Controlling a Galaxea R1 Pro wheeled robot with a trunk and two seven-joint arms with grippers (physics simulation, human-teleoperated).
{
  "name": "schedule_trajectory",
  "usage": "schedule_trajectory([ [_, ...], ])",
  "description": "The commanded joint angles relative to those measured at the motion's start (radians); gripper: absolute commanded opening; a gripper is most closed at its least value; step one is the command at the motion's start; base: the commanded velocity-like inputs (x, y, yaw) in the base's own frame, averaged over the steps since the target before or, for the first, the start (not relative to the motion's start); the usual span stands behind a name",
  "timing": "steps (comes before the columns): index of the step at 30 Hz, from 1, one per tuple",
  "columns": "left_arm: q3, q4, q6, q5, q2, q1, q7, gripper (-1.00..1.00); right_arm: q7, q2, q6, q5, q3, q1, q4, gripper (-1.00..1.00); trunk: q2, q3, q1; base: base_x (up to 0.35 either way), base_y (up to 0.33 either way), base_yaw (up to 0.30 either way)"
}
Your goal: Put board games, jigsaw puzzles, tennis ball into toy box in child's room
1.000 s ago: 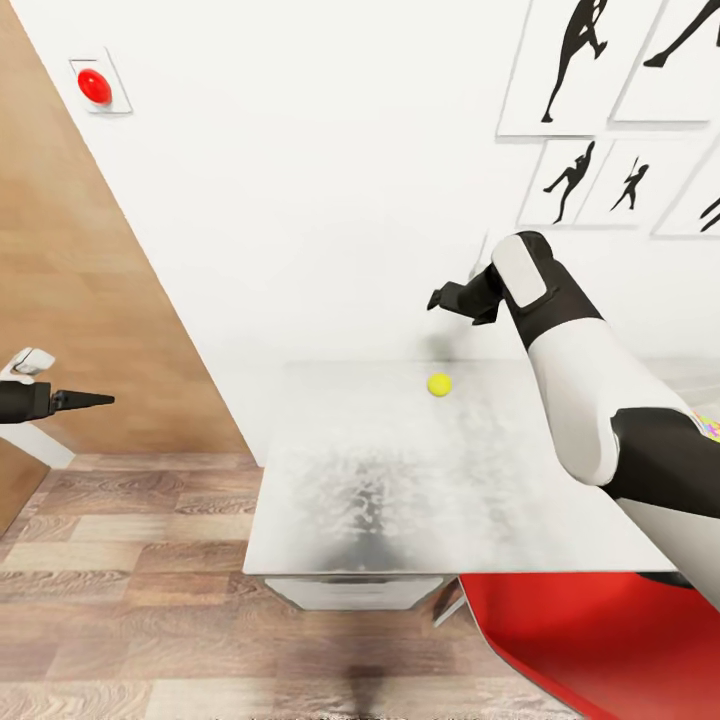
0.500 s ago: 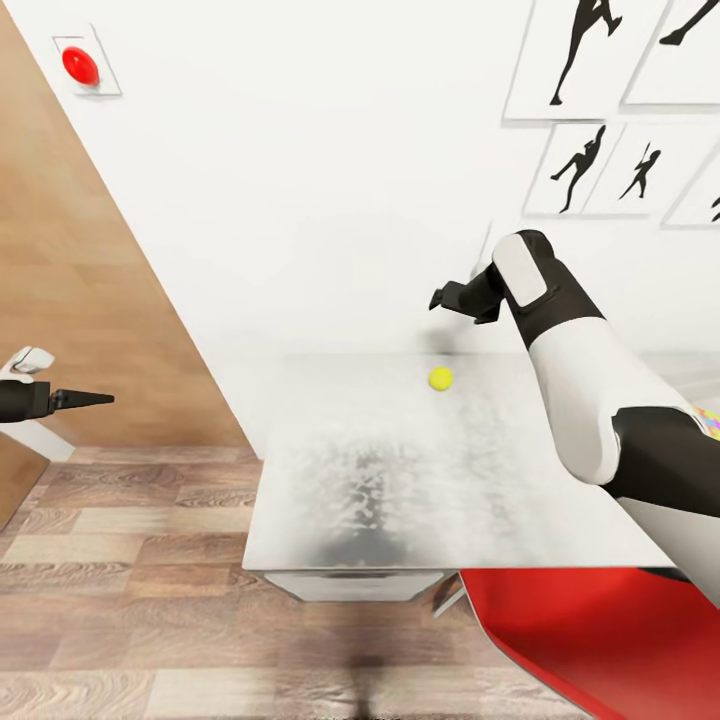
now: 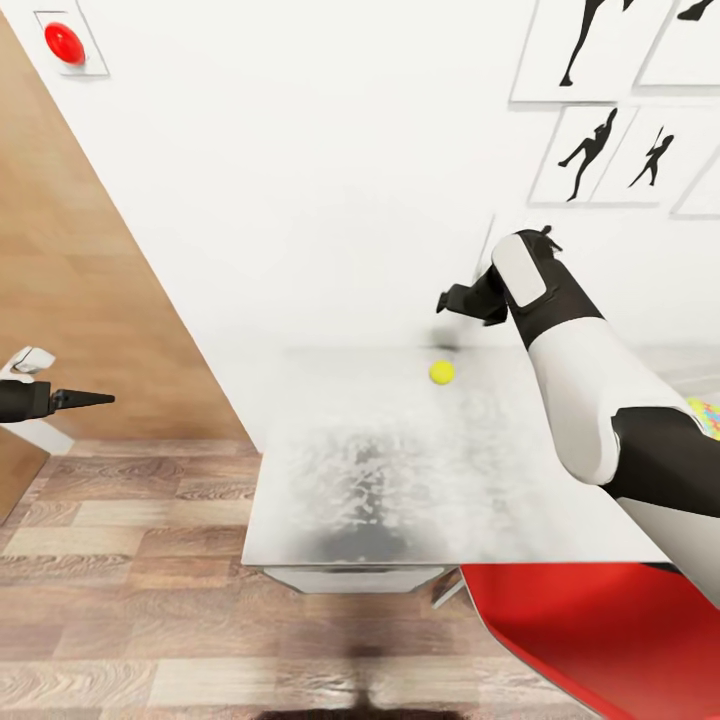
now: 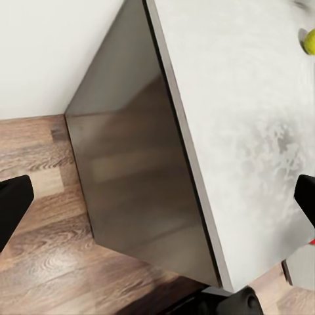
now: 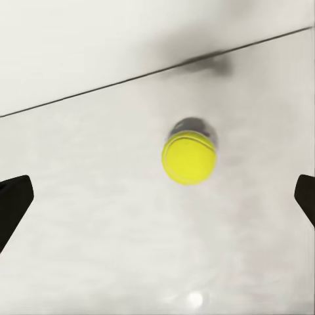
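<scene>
The tennis ball (image 3: 441, 372) is small and yellow-green and lies near the back edge of the light grey-white table (image 3: 400, 470), close to the wall. My right gripper (image 3: 447, 302) hovers just above it, nearer the wall. In the right wrist view it (image 5: 159, 200) is open, with the ball (image 5: 189, 159) lying between its widely spread fingers and untouched. My left gripper (image 3: 103, 399) hangs over the wooden floor well left of the table. In the left wrist view it (image 4: 159, 203) is open and empty. A corner of a multicoloured jigsaw puzzle (image 3: 708, 412) peeks out behind my right arm.
A red chair (image 3: 600, 640) stands at the table's front right corner. The white wall with black silhouette pictures (image 3: 600, 150) runs right behind the table, and a wooden panel (image 3: 70, 280) lies to the left. The table's dark side panel (image 4: 131, 177) drops to the floor.
The whole picture has shifted a little, so the camera moved. My right gripper sits slightly closer to the tennis ball. The left arm and the ball have not moved.
</scene>
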Motion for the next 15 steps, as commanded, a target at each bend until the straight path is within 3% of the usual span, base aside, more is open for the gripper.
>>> schedule_trajectory([
  [1, 0.001, -0.001, 0.01, -0.01, 0.0, -0.001, -0.009, 1.0, -0.012, 0.0, 0.002, -0.009, -0.001, -0.001, -0.001, 1.0, -0.002, -0.003, 0.0, 0.0, 0.0, 0.0],
  [15, 0.001, -0.001, 0.01, -0.01, -0.001, -0.002, -0.009, 1.0, -0.024, 0.001, 0.002, -0.009, 0.001, 0.007, -0.001, 1.0, -0.002, -0.027, 0.0, 0.0, 0.0, 0.0],
])
